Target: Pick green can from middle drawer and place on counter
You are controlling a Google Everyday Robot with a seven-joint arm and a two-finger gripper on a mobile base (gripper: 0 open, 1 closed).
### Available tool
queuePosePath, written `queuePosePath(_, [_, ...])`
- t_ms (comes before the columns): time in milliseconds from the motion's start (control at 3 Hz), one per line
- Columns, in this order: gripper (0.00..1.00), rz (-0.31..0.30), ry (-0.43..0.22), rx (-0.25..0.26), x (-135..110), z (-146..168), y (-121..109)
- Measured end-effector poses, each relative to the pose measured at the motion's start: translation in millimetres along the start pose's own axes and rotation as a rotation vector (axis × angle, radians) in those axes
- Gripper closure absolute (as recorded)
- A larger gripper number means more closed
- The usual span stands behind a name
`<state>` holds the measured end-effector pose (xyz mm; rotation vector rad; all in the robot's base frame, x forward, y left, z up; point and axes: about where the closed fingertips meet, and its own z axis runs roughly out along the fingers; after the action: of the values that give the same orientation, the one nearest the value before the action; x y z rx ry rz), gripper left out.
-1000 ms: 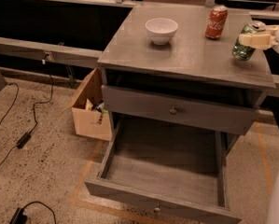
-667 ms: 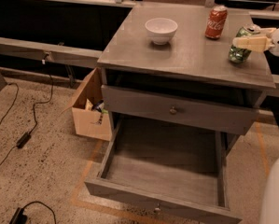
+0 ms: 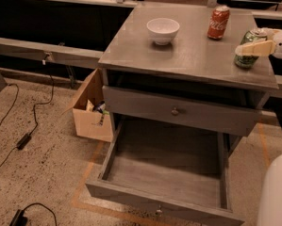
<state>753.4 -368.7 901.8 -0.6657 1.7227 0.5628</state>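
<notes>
The green can (image 3: 245,60) stands upright at the right edge of the counter (image 3: 187,55), by the front corner. My gripper (image 3: 246,45) reaches in from the right. One pale finger (image 3: 256,48) lies across the can's front, and the other is hidden behind it. The jaws are open around the can. I cannot tell whether its base touches the counter. The middle drawer (image 3: 131,166) is pulled fully open below and holds nothing visible. Its knob (image 3: 157,212) shows at the front.
A red cola can (image 3: 218,22) and a white bowl (image 3: 162,30) stand at the back of the counter. The upper drawer (image 3: 178,111) is shut. A cardboard box (image 3: 91,112) sits left of the cabinet, and cables (image 3: 22,140) lie on the floor. A white robot part (image 3: 275,192) is at lower right.
The gripper and green can have sunk slightly at the counter's right edge. The white robot part at lower right has come further into view.
</notes>
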Motion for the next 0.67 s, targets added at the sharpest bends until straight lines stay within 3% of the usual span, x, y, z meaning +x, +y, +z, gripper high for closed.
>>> queuePosePath(333, [0.00,0.017,-0.006,0.033,4,-24,-9])
queuePosePath(667, [0.00,0.014,-0.010,0.096,2,-72,-15])
